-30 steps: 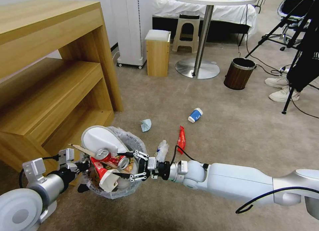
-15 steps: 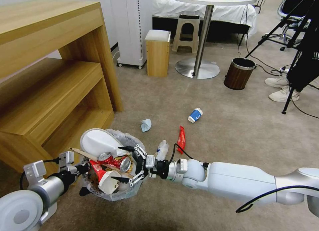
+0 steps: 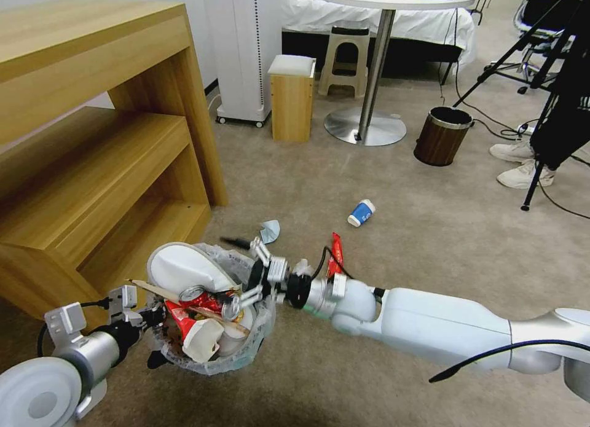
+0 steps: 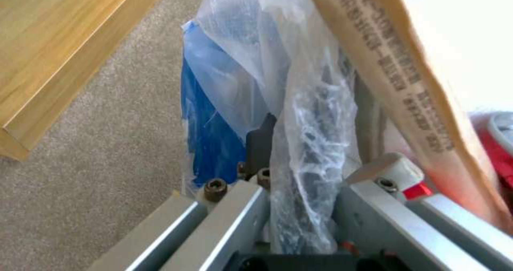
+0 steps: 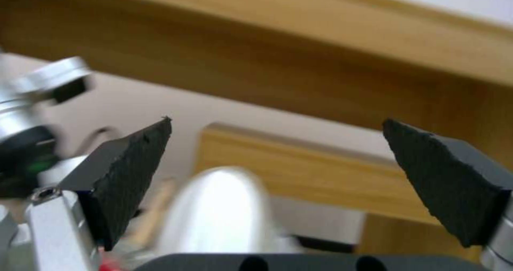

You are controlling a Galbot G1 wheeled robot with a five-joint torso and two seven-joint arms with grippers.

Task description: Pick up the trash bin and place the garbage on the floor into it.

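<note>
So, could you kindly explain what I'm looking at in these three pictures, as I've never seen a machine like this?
It is a wheeled robot with two arms, each ending in a pincer. The wide picture comes from a camera on its head, looking down at the carpet floor. The other two come from cameras on its wrists.

The left pincer is shut on the rim of the trash bin; its wrist camera shows the crinkled liner bag clamped between its fingers. The bin already holds a white slipper, a red can and other litter. The right pincer is open, beside the bin's far rim. A blue paper cup, a red wrapper and a tissue lie on the floor.
</note>
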